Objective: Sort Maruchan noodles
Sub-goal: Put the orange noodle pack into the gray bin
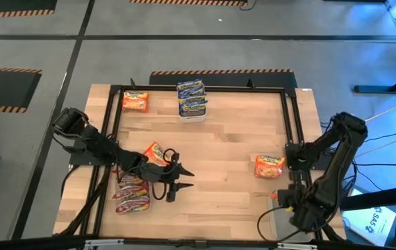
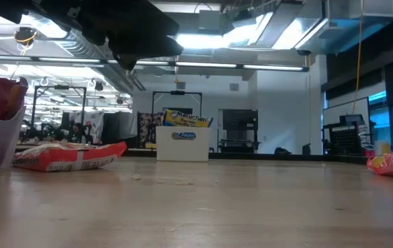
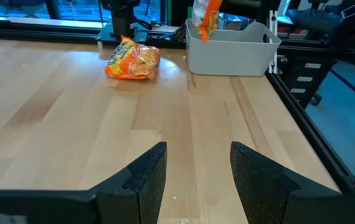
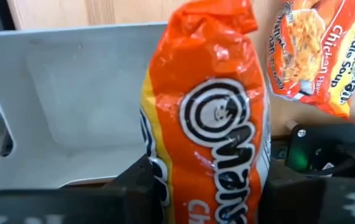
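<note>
A pale wooden counter [image 1: 219,149] sits in a black frame on a grey floor. The left arm reaches in from the counter's left edge; the left gripper [image 3: 193,180] hangs over the boards, jaws apart and empty. The right arm folds at the right edge, the right gripper [image 4: 208,186] clamped on an upright orange noodle packet [image 4: 212,118] over a grey tub [image 4: 65,99]. Another orange packet [image 1: 269,167] lies near the right edge.

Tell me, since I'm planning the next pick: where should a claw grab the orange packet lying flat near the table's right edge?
Probably from straight above, pinching across the orange packet at its narrower width near the middle. It lies flat on the table with open wood around it, so a side approach would likely only push it.
</note>
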`<state>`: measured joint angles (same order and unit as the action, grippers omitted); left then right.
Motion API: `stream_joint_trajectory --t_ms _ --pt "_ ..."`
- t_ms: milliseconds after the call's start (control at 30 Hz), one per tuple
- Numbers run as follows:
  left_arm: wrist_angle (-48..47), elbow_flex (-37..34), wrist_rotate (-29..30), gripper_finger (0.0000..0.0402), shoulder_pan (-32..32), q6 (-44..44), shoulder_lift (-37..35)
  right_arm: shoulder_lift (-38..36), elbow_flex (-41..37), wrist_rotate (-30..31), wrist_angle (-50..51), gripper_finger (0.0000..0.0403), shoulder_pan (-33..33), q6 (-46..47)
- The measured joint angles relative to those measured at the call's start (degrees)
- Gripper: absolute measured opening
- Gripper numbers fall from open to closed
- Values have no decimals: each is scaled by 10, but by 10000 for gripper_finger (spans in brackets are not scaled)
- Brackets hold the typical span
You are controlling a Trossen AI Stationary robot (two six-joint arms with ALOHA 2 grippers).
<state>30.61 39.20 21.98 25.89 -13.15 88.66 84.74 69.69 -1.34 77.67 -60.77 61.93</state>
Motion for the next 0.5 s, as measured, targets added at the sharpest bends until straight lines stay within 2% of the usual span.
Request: stream_joint_trajectory --t_ms 500 --pt "0 0 0 170 0 0 0 14 -15 -11 -10 113 0 -7"
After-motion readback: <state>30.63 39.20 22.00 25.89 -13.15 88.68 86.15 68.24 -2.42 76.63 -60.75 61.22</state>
